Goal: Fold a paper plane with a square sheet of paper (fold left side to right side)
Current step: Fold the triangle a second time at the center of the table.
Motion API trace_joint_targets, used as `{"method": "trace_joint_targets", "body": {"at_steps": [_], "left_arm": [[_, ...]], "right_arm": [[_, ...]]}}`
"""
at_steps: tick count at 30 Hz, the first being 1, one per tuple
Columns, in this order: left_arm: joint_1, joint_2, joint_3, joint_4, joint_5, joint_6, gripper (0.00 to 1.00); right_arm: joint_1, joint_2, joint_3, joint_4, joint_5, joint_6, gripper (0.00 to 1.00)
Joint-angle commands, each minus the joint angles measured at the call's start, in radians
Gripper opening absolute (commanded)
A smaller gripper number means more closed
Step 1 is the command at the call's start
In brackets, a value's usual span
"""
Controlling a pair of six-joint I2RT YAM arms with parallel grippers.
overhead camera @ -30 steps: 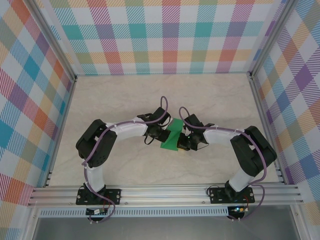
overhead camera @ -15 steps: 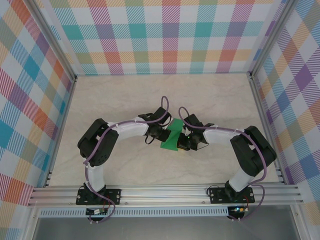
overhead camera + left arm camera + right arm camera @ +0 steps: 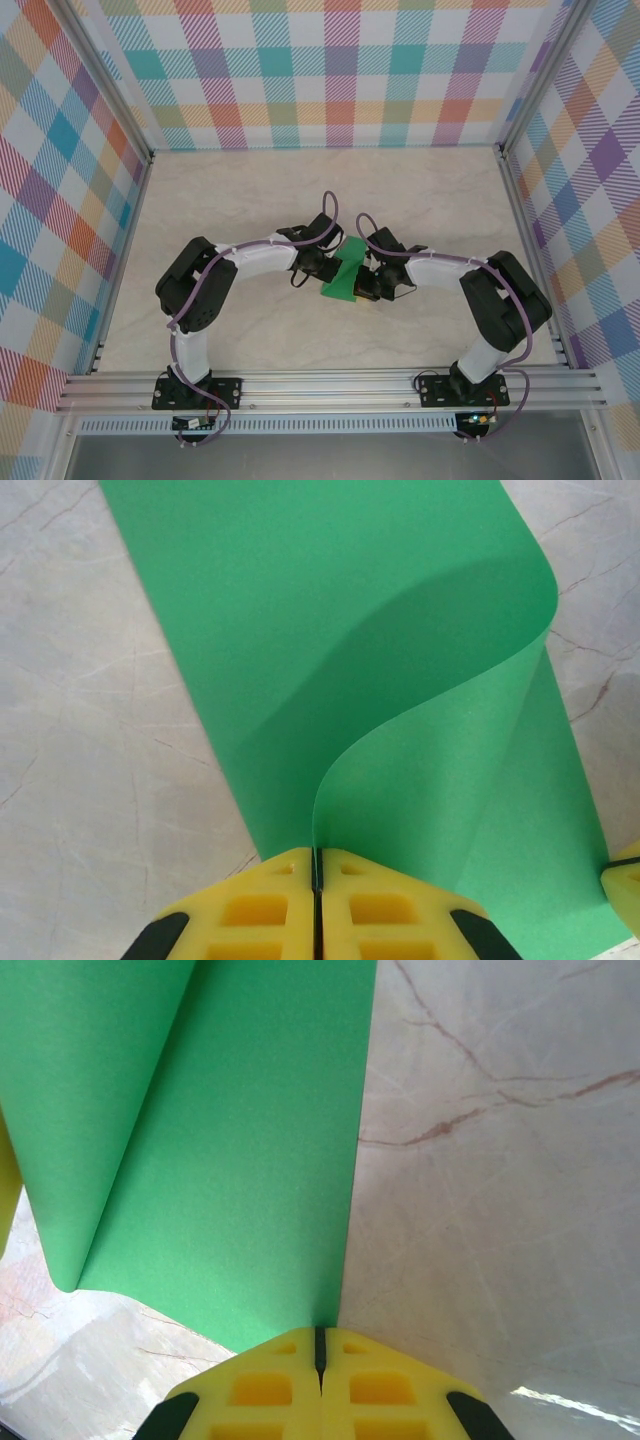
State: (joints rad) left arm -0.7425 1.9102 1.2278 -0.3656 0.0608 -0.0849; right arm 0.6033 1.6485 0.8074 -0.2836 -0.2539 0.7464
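We see the square sheet of paper (image 3: 343, 280) near the middle of the pale, marble-veined bench (image 3: 300, 190), wedged between the two arms. The left claw (image 3: 320, 264) is at its 9 o'clock and the right claw (image 3: 372, 286) at its 3 o'clock. From above it is just a small bright-green patch. The left wrist view shows the matte, unmarked sheet (image 3: 330, 630) lying flat while one edge rises from 6 o'clock and curls over in a smooth, uncreased arc toward 1 o'clock. That edge is pinched in the seam of the clenched yellow fingers (image 3: 260, 910). The right wrist view shows a straight paper edge running from 12 o'clock down into the right claw's clenched pads (image 3: 270, 1385). At 9 o'clock there, the green (image 3: 240, 1160) bends in a soft roll.
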Motion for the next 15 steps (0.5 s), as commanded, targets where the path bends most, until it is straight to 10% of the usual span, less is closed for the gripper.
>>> {"method": "trace_joint_targets", "body": {"at_steps": [1,15], "left_arm": [[0.013,0.018,0.026,-0.016,-0.009,0.015,0.08],[0.013,0.047,0.006,0.001,0.017,0.011,0.08]], "right_arm": [[0.016,0.037,0.002,-0.046,0.012,-0.018,0.00],[0.018,0.038,0.001,-0.043,0.008,-0.020,0.00]]}}
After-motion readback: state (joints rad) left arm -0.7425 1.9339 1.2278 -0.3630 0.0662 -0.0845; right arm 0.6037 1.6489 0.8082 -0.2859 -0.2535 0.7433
